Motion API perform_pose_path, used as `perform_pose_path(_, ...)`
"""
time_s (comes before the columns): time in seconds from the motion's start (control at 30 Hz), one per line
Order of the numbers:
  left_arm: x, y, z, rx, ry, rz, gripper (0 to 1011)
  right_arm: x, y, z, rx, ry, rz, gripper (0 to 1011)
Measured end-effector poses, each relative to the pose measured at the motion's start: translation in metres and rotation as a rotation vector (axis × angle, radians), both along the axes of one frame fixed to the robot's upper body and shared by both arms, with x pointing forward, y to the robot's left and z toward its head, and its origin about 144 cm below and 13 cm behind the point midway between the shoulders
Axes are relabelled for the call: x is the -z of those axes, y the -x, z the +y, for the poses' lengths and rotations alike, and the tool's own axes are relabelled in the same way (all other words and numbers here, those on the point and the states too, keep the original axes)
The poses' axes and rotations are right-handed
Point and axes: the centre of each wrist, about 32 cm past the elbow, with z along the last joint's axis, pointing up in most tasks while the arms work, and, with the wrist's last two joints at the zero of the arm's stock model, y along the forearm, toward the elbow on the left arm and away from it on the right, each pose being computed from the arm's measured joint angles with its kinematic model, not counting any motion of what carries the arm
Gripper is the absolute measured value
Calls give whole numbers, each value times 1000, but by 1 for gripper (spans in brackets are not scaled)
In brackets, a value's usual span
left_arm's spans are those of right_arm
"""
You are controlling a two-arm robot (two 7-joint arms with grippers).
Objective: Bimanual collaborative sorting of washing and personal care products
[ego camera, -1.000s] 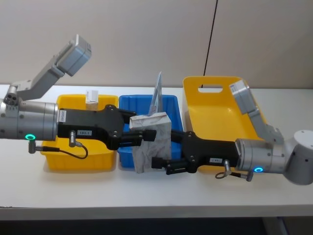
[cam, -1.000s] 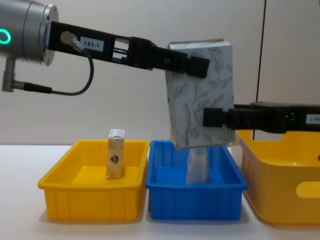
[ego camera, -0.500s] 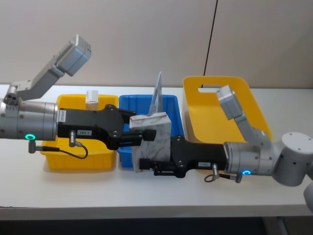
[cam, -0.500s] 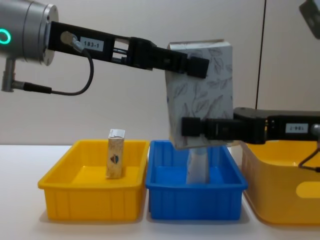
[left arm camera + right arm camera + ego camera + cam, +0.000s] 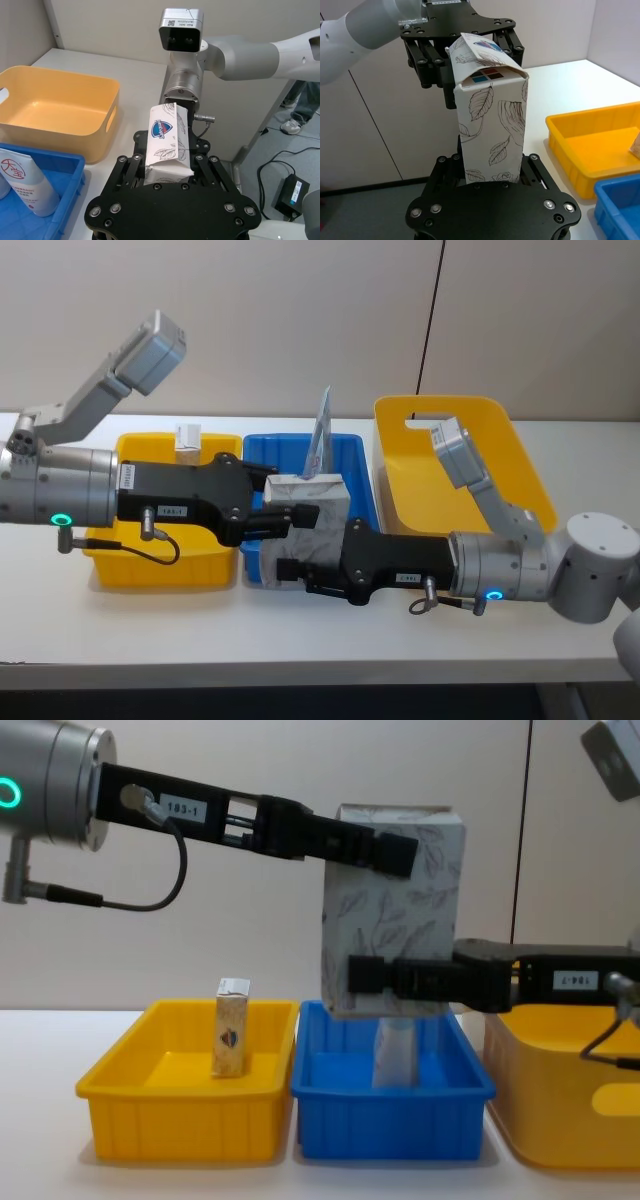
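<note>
Currently: white carton with grey leaf print (image 5: 400,920) hanging above blue bin (image 5: 390,1125), left end effector (image 5: 385,853) pinching its top, right end effector (image 5: 375,978) clamping its lower part (both closed on it). Handover likely: keeping carton upright, one side loosening only once other is holding firmly.

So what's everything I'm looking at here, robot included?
table: one, white.
small yellow bin: one, on the robot's left.
blue bin: one, in the middle.
large yellow bin: one, on the right.
cream carton with dark blue emblem: one, standing in the small yellow bin.
white squeeze tube: one, upright in the blue bin.
white carton with grey leaf print: one, held in the air over the blue bin.
left hand: one, black, shut on that carton's upper part.
right hand: one, black, shut on its lower part.
</note>
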Motion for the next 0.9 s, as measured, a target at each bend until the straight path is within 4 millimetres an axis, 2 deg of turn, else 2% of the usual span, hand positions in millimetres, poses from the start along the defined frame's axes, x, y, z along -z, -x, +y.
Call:
perform_pose_path(0.07,0,0,0,1,1,0,371,0,0,0,0,-1,-1,382)
perform_pose_path(0.17,0,0,0,1,1,0,436,0,1,1,1,-4,-3,382)
perform_pose_path(0.5,0,0,0,1,1,0,763,-1,2,-4,4,-8,-11,375)
perform_pose_path(0.7,0,0,0,1,0,0,907,-3,4,-9,3,-4,-24,374)
perform_pose_path(0.73,0,0,0,0,0,0,955,-4,5,-11,4,-3,-27,375)
perform_pose_path(0.9,0,0,0,0,0,0,1001,-6,9,-18,8,-1,-35,375)
